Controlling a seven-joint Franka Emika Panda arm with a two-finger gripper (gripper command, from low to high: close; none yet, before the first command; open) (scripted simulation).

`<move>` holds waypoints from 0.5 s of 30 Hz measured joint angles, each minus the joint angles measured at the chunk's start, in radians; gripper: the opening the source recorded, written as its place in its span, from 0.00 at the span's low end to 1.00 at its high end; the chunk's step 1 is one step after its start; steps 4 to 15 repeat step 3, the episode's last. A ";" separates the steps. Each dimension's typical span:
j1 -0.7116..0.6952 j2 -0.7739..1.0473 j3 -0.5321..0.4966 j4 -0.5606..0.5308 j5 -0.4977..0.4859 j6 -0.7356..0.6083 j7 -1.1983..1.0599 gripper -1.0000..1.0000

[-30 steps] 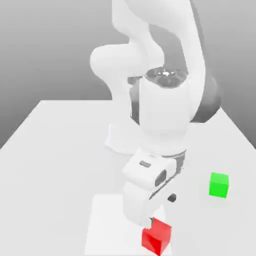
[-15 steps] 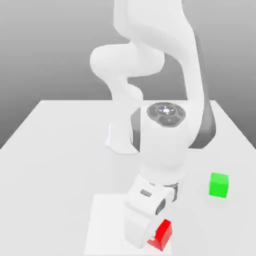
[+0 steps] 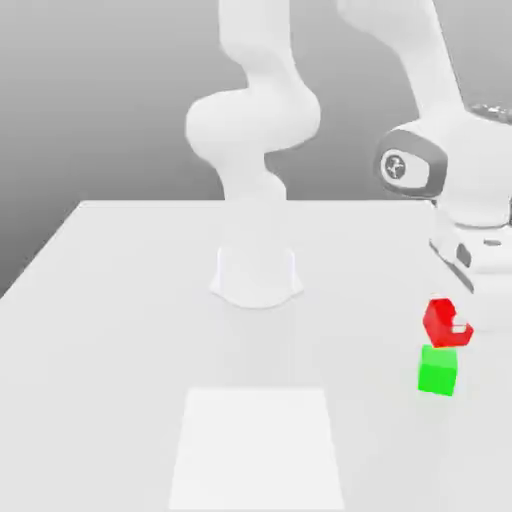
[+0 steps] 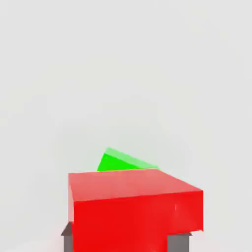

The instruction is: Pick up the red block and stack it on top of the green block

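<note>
Clamping the red block (image 4: 135, 216), the fingers (image 4: 178, 243) grip firmly (green block (image 3: 437, 371) nearby).

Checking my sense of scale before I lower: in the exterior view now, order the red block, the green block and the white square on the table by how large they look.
1. White square
2. Red block and green block: too alike to rank

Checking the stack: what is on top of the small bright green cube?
Nothing seems to rest on the small green cube; the red cube, gripped, partly covers it in the hand view.
</note>
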State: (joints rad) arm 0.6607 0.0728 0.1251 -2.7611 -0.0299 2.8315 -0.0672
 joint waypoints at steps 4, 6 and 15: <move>0.003 0.030 -0.007 0.001 -0.015 0.028 0.011 1.00; 0.003 0.030 -0.007 0.001 -0.015 0.028 0.011 1.00; 0.003 0.030 -0.007 0.001 -0.015 0.028 0.011 1.00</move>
